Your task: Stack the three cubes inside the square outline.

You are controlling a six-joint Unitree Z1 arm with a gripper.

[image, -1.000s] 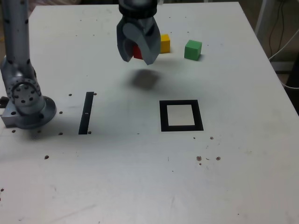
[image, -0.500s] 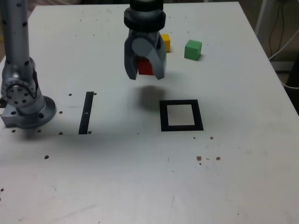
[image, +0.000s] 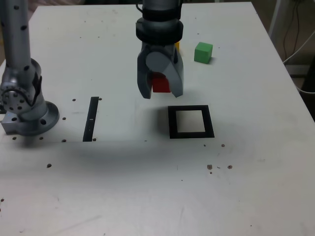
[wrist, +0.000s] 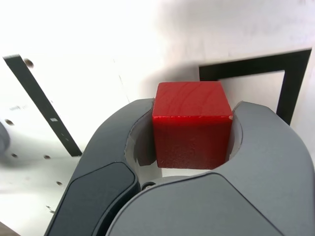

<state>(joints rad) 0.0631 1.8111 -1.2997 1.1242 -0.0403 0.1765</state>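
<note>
Gripper: the gripper (image: 160, 91) hung above the white table (image: 256, 187), pointing down, its two grey jaws pinching the red cube (image: 160, 82) from both sides; in the wrist view the jaws (wrist: 192, 142) pressed against opposite faces of that cube (wrist: 192, 123).
Red cube: held between the jaws, off the table, its top face and front face showing in the wrist view.
Square outline: the square outline (image: 191, 121) lay flat on the table just below and toward the exterior view's right of the gripper, nothing inside its white centre; the wrist view showed one corner of it (wrist: 290, 73) beyond the held cube.
Yellow cube: the yellow cube (image: 177, 45) sat behind the gripper, mostly hidden by the arm, only a sliver showing.
Green cube: the green cube (image: 203, 52) stood on the table behind the gripper and toward the exterior view's right, apart from the yellow cube.
Black strip: a thin black strip (image: 91, 118) lay toward the exterior view's left of the gripper, well apart from the outline.
Arm base: the arm's base (image: 27, 105) stood at the exterior view's far left, beyond the strip.
</note>
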